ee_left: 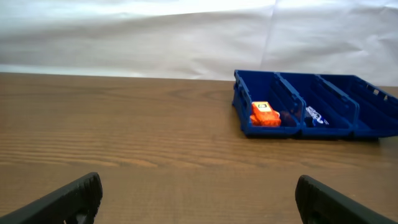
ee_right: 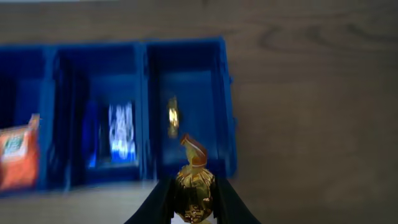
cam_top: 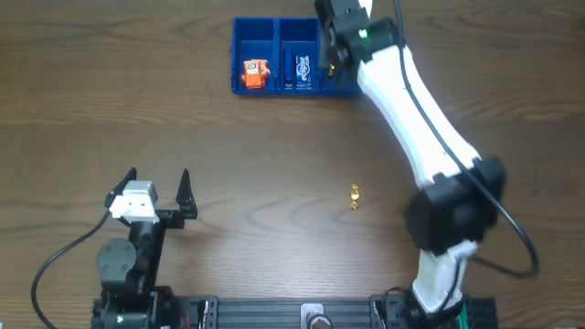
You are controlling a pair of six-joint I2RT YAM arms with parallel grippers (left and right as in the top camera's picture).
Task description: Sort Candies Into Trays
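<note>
The blue tray stands at the far edge of the tabletop, a little right of the middle. It is of hard plastic, rectangular, with three long compartments side by side. The left compartment holds an orange pack, flat and boxy. The middle one holds a blue packet with a shiny wrapper. In the right one lies a small gold candy.

The right gripper has its two fingers closed on a held candy, a round ball in crinkled gold foil with a twisted tip pointing up. Seen from its wrist view, it hangs over the near wall of the right compartment. The right arm stretches from the near edge to the tray.

One loose candy, also gold, lies on the wood-grain tabletop, right of the middle and well apart from the tray.

The left gripper rests near the near left corner, fingers spread wide, holding nothing, pointing at the far edge.
</note>
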